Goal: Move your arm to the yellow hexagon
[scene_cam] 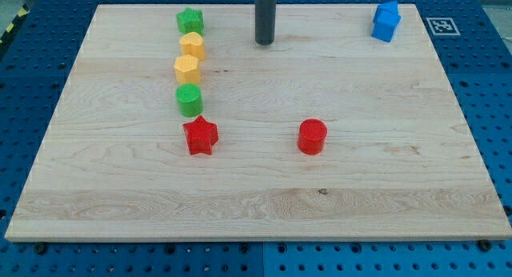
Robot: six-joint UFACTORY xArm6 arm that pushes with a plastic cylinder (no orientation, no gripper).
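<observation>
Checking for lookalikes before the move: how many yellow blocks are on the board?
2. Both sit in the column at the view's left: the upper yellow block just below a green block, the lower yellow block beneath it. None looks hidden.

Yellow hexagon (192, 46) lies flat at the board's upper left, untouched

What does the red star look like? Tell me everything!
The red star is a small, chunky block with blunt points and a flat top, plain red like plastic. It lies flat on the wooden board, at the bottom of the column of blocks on the view's left. The green cylinder sits just above, perhaps touching it.
</observation>
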